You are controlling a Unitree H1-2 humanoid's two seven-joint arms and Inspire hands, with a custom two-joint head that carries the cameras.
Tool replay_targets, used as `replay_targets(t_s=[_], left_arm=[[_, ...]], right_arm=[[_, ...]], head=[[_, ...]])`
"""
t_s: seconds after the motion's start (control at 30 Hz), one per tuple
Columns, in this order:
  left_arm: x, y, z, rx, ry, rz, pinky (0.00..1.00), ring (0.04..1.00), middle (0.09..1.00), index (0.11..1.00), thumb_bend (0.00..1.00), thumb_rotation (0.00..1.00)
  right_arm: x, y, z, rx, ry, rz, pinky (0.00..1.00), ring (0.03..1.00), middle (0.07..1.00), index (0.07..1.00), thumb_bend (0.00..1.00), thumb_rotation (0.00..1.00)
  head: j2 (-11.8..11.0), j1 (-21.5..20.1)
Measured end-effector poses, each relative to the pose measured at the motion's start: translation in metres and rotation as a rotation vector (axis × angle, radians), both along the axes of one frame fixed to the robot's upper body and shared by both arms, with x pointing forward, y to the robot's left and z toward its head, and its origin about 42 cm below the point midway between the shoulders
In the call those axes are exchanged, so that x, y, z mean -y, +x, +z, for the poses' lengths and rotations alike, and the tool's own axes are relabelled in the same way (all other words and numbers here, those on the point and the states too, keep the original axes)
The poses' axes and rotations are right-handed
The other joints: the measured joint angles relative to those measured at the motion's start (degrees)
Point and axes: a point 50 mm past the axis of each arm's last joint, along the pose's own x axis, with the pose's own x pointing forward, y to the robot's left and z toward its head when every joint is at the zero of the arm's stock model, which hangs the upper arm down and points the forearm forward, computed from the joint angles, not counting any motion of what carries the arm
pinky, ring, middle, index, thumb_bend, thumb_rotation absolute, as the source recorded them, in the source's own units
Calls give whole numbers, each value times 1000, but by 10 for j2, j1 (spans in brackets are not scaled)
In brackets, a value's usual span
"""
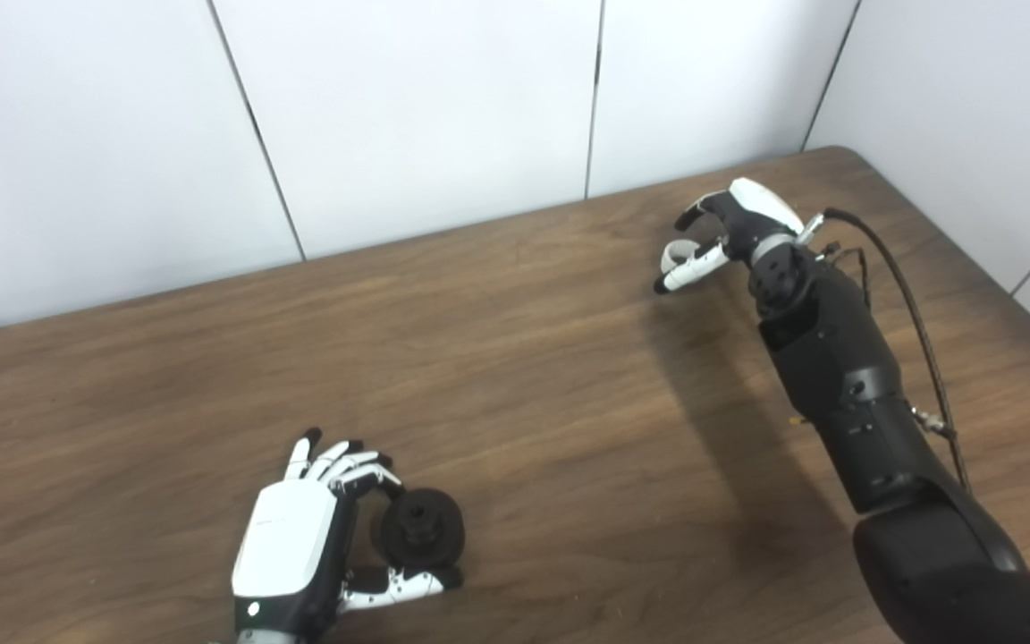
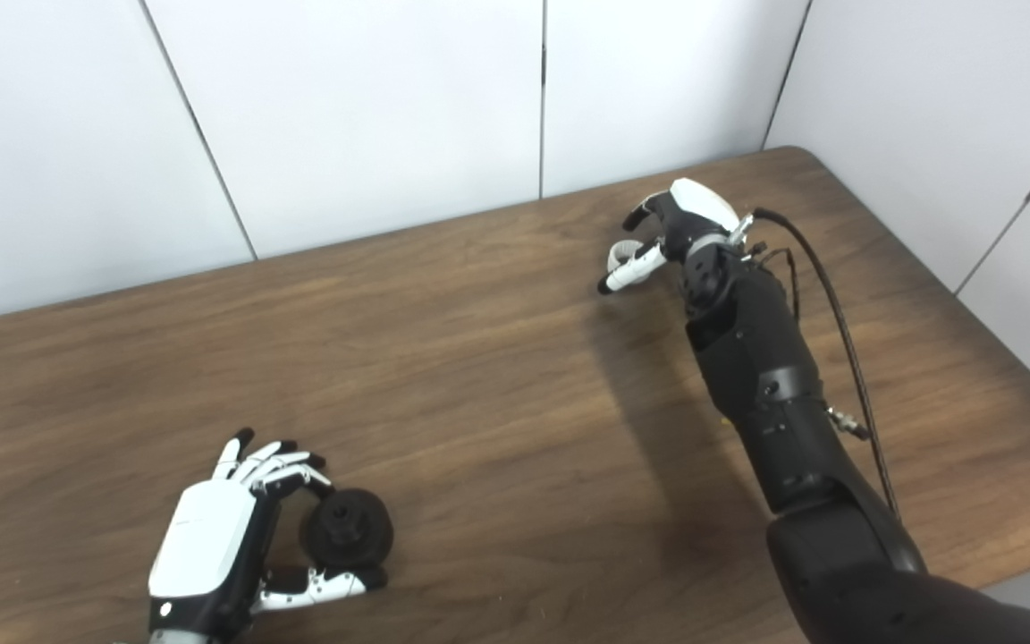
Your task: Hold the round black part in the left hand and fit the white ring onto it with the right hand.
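Black round part (image 1: 421, 528) in left hand (image 1: 300, 546), white ring (image 1: 678, 253) between right hand's open fingers

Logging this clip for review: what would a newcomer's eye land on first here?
First, the left robot hand at the near edge of the brown table, its fingers curled around the round black part. Next, the long black right arm stretching to the far right corner, where the right robot hand is open around the white ring. The two hands are far apart, with bare wood between them.
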Motion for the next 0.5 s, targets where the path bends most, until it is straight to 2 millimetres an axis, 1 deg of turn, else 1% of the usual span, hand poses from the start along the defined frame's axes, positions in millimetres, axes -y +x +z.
replay_targets(t_s=[0.27, 0.5], left_arm=[[0, 0, 0, 0, 0, 1, 1000, 854, 746, 484, 524, 54], [0, 0, 0, 0, 1, 1, 1000, 858, 746, 485, 524, 54]], right_arm=[[2, 0, -2, -10, -16, -9, 1000, 987, 915, 697, 858, 219], [5, -1, -2, -25, -39, -9, 1000, 990, 925, 713, 847, 237]], head=[[0, 0], [1, -3]])
